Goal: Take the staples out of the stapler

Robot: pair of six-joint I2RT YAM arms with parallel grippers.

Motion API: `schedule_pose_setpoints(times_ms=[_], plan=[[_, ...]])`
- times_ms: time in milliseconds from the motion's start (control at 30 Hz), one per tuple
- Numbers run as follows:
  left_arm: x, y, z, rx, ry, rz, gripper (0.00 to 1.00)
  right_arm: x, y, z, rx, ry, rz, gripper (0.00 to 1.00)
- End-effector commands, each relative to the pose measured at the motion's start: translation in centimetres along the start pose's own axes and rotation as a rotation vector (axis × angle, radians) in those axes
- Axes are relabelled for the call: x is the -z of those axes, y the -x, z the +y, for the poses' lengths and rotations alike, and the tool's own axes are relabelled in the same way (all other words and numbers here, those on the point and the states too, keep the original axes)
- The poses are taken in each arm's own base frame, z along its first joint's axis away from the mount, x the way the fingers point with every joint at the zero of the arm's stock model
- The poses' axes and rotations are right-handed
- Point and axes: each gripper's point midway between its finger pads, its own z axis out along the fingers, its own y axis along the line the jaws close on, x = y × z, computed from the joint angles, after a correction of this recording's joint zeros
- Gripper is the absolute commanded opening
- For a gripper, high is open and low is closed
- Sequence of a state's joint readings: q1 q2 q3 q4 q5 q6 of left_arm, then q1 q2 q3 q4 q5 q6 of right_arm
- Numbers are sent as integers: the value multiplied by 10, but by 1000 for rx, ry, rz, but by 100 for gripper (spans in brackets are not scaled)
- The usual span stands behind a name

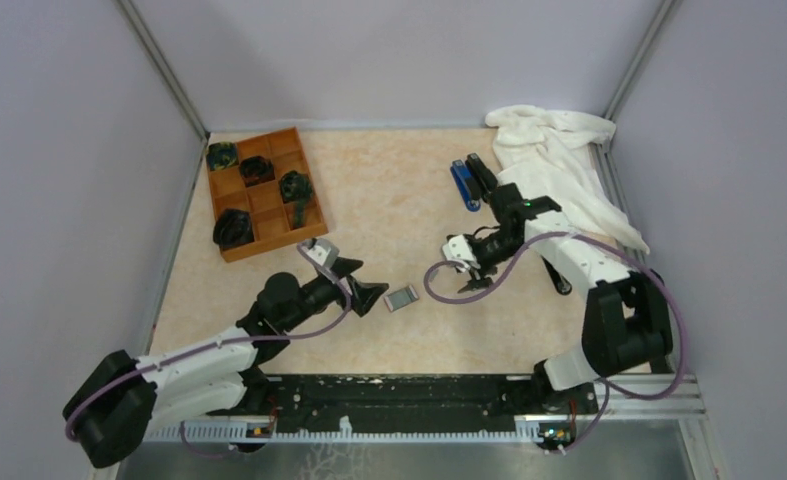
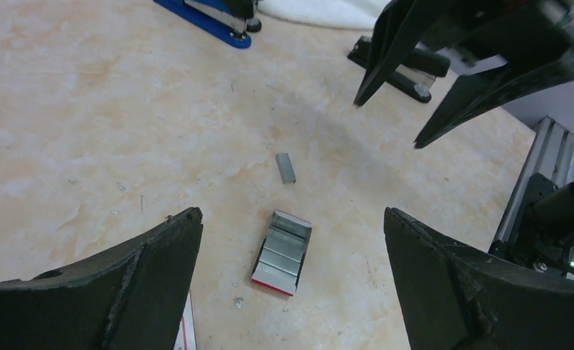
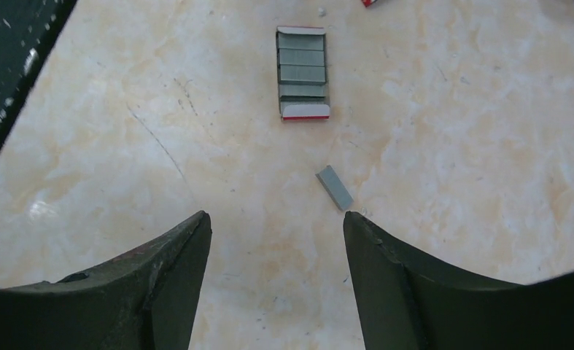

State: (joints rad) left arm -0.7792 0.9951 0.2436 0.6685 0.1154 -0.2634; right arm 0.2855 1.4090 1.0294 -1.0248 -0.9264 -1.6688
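A short grey strip of staples (image 2: 286, 168) lies loose on the table, also in the right wrist view (image 3: 334, 187), just ahead of my right fingertip (image 3: 357, 226). The black stapler (image 2: 397, 69) lies on the table behind my right gripper (image 2: 388, 124), partly hidden by it. My left gripper (image 2: 291, 213) is open and empty, hovering over the open white-and-red staple box (image 2: 282, 251). My right gripper (image 3: 276, 216) is open and empty above bare table. In the top view the left gripper (image 1: 364, 285) and right gripper (image 1: 469, 278) face each other across the box (image 1: 401, 298).
A blue stapler (image 1: 462, 185) and a second black stapler (image 1: 482, 178) lie at the back, by a white cloth (image 1: 559, 150). A wooden compartment tray (image 1: 231, 252) with dark objects stands at the back left. Walls enclose three sides.
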Motion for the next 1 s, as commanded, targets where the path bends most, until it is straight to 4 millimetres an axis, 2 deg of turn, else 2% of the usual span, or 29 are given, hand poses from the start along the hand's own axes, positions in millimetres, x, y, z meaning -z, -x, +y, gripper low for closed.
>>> schedule_pose_setpoints(times_ms=[0,167,367,667,800,967], plan=[[15,37,3,26,31,-203,99,-14,-22,-22,218,132,170,63],[28,30,15,25,95,-197,99,-42,-47,-36,211,249,299,52],[42,20,33,12,198,-161,99,-66,-63,-50,256,291,422,51],[71,29,57,-67,352,-176,99,-88,-70,-54,319,338,517,48],[78,27,63,-72,380,-184,99,-92,-71,-54,338,350,546,46],[82,23,63,-61,381,-189,99,-97,-72,-52,347,379,587,36]])
